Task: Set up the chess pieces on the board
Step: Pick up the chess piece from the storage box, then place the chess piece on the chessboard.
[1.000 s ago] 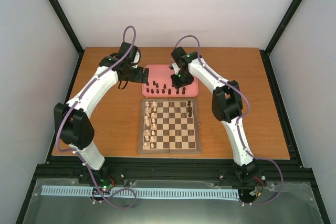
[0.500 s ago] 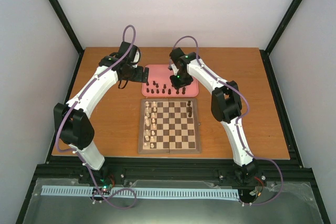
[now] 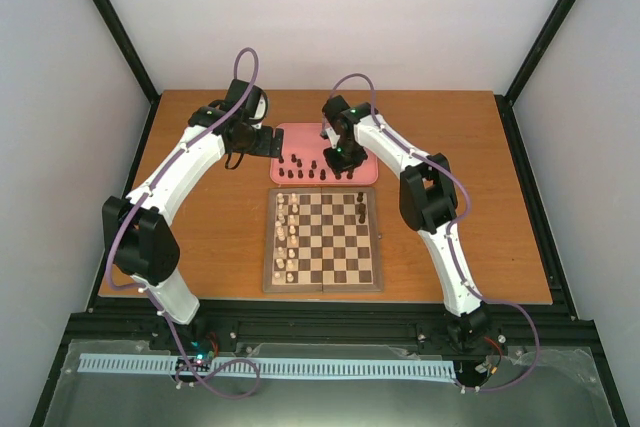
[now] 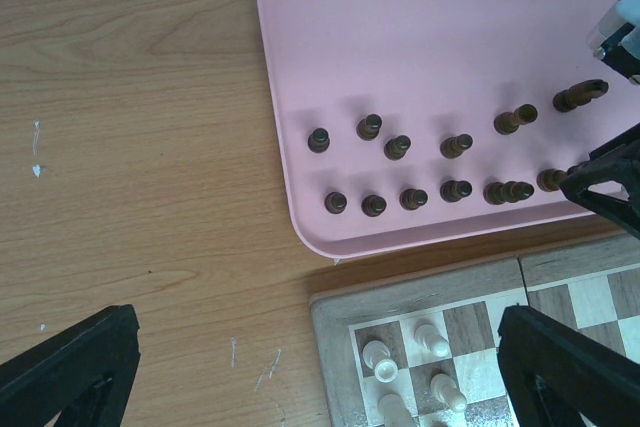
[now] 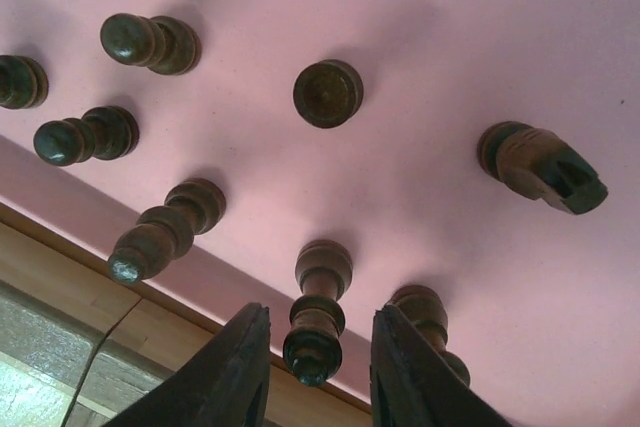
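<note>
Several dark chess pieces (image 4: pixel 412 199) stand in two rows on the pink tray (image 4: pixel 420 27), just behind the board (image 3: pixel 322 287). Three more dark pieces (image 3: pixel 361 209) stand on the board's right side. My right gripper (image 5: pixel 318 367) is low over the tray's front edge, its fingers (image 5: pixel 235 377) on either side of one upright dark piece (image 5: pixel 318 317). A gap shows on both sides, so it is open and not touching. My left gripper (image 4: pixel 320 377) is wide open above the table by the tray's left end, holding nothing.
Cream-white pieces (image 3: pixel 287 237) fill the board's two left columns. A dark knight (image 5: pixel 540 167) stands on the tray, further in from the right gripper. Another dark piece (image 5: pixel 430 322) stands right behind its right finger. Bare wooden table (image 4: pixel 130 147) lies left of the tray.
The right gripper has shifted slightly over the tray's front row and its fingers have drawn a little closer together. The left arm has not moved.
</note>
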Controlling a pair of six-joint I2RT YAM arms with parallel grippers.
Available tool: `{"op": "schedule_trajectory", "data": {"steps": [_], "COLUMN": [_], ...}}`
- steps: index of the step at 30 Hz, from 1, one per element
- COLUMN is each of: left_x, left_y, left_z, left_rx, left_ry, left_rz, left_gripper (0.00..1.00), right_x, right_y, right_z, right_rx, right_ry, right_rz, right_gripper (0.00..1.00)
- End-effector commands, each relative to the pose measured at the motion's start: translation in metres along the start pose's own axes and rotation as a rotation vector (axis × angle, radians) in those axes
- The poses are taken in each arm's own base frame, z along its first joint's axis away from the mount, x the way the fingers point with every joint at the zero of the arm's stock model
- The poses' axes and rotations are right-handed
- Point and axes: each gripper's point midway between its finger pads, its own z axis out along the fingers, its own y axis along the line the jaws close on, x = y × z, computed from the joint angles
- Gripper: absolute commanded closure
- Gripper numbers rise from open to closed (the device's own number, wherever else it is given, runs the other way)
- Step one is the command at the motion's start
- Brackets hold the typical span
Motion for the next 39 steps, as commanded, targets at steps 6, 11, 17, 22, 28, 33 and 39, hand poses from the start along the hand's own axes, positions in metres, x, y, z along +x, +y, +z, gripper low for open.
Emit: {"op": "schedule_trajectory", "data": {"steps": [6, 11, 17, 22, 28, 33, 39], "left_x": [-0.007, -0.007, -0.006, -0.006, -0.008, -0.010, -0.010], "left_y": [-0.006, -0.005, -0.005, -0.005, -0.006, -0.006, -0.006], "left_z": [-0.008, -0.008, -0.008, -0.009, -0.010, -0.012, -0.013], "left_rx": [0.015, 0.014, 0.011, 0.014, 0.018, 0.018, 0.018], "left_ry": [-0.018, -0.017, -0.017, -0.017, -0.024, -0.031, -0.035], "left_rz": [0.019, 0.017, 0.018, 0.018, 0.018, 0.019, 0.021], "left_gripper": [0.00, 0.00, 0.00, 0.00, 0.00, 0.00, 0.00], "right_x": [-0.004, -0.004, -0.009, -0.023, -0.044, -0.027, 0.026], "right_y": [0.003, 0.005, 0.009, 0.009, 0.007, 0.016, 0.010], "right_z": [0.000, 0.000, -0.005, -0.027, -0.080, -0.117, -0.154], "right_rx": [-0.013, -0.022, -0.042, -0.033, 0.002, -0.005, 0.070], "right_ry": [-0.004, -0.003, -0.022, -0.081, -0.198, -0.202, -0.215], "right_rz": [0.000, -0.001, -0.005, -0.001, 0.017, 0.034, 0.077], "right_gripper": [0.75, 0.82, 0.92, 0.96, 0.97, 0.97, 0.97]}}
